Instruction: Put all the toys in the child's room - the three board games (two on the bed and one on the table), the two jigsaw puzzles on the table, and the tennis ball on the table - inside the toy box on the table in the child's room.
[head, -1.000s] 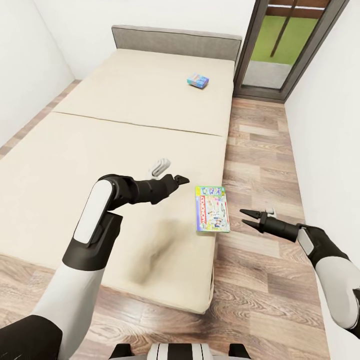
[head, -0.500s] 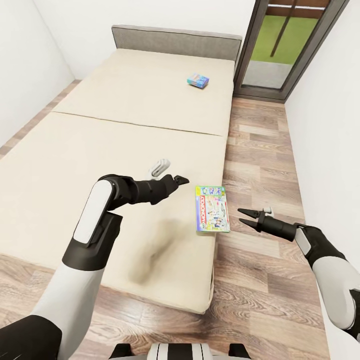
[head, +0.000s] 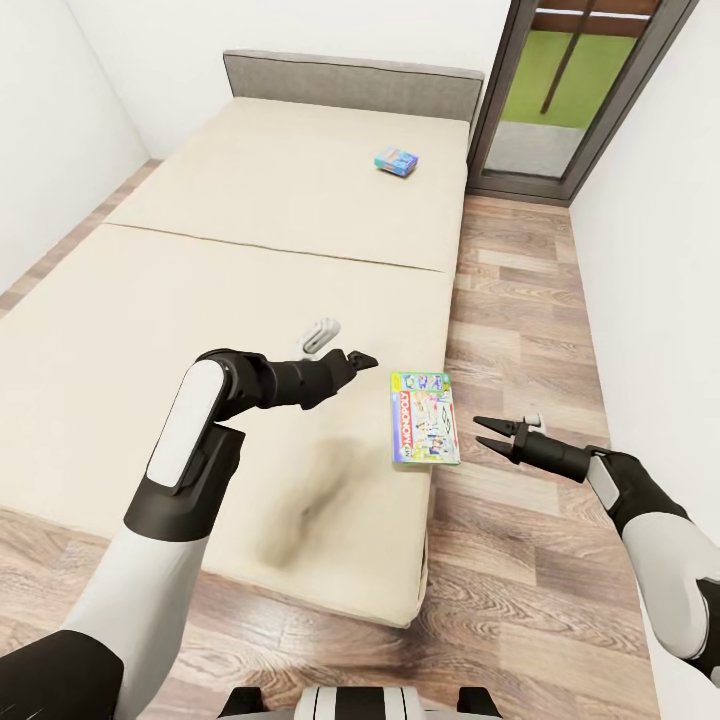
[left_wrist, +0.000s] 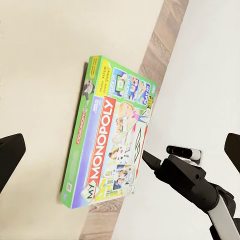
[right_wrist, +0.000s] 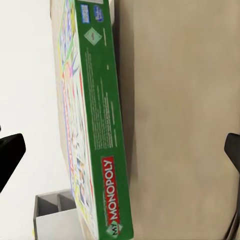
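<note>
bed (head: 250, 260): wide beige mattress with a grey headboard at the far end, taking up most of the head view; wooden floor (head: 520, 300) runs along its right side.
monopoly box (head: 424, 431): flat white and green game box lying face up on the near right corner of the mattress, its right edge hanging slightly past the mattress edge. the green side lettered "my monopoly" fills the middle of the right wrist view (right_wrist: 102, 145); the lid shows in the left wrist view (left_wrist: 112, 150).
blue game box (head: 396, 160): small, lying on the far part of the mattress near the headboard, well apart from both arms.
left gripper (head: 360, 360): held above the mattress, just left of the monopoly box's far end, not touching it; fingers apart, their dark tips at the two edges of the left wrist view with the box between them, further off.
right gripper (head: 489, 433): over the floor just right of the box's near right edge, pointing at it, not touching; the two fingers spread, one above the other.
glass door (head: 575, 90): dark framed, at the far right, green outside.
</note>
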